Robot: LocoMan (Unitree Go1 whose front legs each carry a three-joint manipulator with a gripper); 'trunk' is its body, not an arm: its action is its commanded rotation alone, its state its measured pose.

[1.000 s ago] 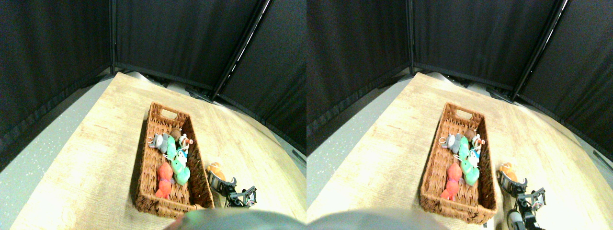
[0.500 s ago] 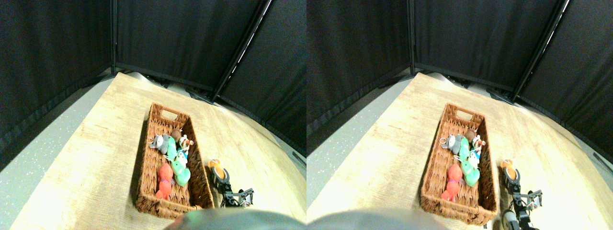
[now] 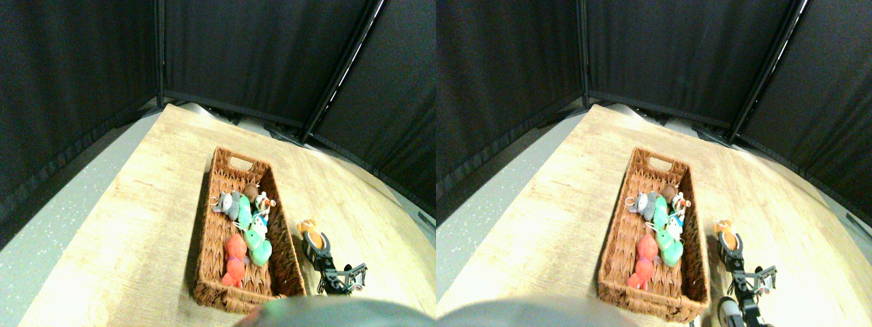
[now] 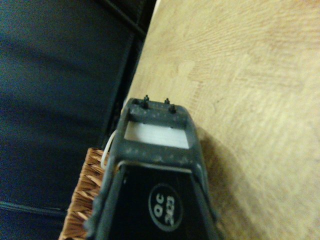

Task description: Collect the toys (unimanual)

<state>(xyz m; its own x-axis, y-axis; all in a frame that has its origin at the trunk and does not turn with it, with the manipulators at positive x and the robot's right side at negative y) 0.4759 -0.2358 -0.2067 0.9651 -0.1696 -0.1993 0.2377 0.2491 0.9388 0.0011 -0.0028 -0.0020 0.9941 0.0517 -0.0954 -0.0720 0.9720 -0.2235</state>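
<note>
Hand: moved since a second ago, I now see it at orange toy beside basket; grip state I cannot tell.

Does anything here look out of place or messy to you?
One thing: an orange toy lies on the table just outside the wicker basket, at the gripper, while the other toys lie piled inside. Nothing looks spilled or broken.
</note>
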